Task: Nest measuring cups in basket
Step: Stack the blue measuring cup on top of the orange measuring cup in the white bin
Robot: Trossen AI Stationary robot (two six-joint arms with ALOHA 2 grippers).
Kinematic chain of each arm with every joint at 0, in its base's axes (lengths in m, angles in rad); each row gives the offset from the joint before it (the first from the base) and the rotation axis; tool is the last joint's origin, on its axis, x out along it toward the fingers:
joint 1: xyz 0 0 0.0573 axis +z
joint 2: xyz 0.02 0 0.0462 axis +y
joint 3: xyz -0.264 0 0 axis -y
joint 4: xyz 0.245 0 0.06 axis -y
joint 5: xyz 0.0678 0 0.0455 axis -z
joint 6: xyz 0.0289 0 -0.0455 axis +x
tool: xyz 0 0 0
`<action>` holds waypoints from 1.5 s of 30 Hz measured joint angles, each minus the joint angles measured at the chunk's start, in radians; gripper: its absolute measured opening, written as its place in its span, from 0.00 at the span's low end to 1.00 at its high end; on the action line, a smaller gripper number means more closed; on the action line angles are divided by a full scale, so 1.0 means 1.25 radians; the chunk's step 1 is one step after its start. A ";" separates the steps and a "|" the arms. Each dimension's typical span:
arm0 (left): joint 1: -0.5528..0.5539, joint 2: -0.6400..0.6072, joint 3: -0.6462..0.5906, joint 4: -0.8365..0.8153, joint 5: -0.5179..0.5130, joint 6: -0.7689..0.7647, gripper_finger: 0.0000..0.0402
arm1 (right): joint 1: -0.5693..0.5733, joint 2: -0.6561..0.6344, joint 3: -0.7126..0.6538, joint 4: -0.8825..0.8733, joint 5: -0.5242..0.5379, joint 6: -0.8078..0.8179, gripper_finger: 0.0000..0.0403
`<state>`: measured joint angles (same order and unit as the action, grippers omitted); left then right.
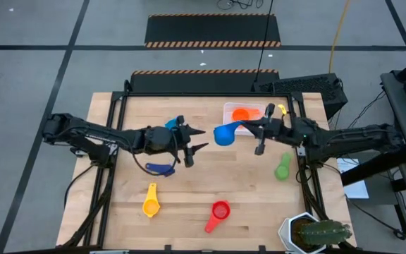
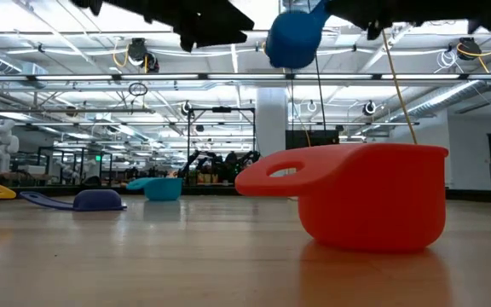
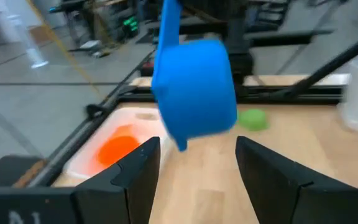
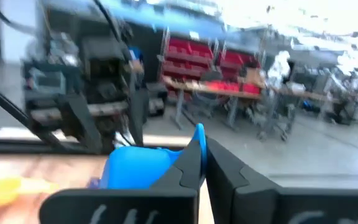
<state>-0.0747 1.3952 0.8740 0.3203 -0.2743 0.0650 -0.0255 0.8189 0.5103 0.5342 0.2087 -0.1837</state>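
Wooden worktop: right gripper fingers pinch the light, stiff blue cup by its handle; left gripper fingers spread.

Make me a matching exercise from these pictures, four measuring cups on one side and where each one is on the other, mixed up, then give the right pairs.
Cups:
1. blue cup
2. orange cup
3. red cup
4. green cup

Places:
A. lying in the basket
B. on the table near its front edge, right of the yellow cup
C. held up off the table by the right gripper
D. on the table under the right arm

Pairs: 1-C, 2-A, 3-B, 4-D
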 joint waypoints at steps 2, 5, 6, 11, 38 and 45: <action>0.006 0.000 -0.038 0.073 0.028 -0.004 0.53 | 0.000 -0.022 -0.052 0.078 -0.004 -0.007 0.00; 0.020 0.000 -0.081 0.173 0.052 -0.006 0.53 | 0.000 -0.050 -0.103 0.168 -0.027 -0.016 0.00; 0.022 0.000 -0.090 0.198 0.053 -0.004 0.53 | -0.001 -0.054 -0.115 0.196 -0.046 -0.018 0.00; 0.018 0.020 -0.100 0.267 0.061 0.051 0.53 | -0.001 -0.054 -0.129 0.260 -0.112 -0.036 0.00; 0.017 0.189 -0.082 0.560 0.097 0.120 0.53 | -0.001 -0.024 -0.129 0.316 -0.109 -0.033 0.00; 0.018 0.205 -0.063 0.567 0.101 0.111 0.53 | -0.001 -0.024 -0.129 0.316 -0.123 -0.032 0.00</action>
<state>-0.0517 1.6516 0.7948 1.0290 -0.1486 0.2033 -0.0265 0.7891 0.3485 0.9289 0.0544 -0.2241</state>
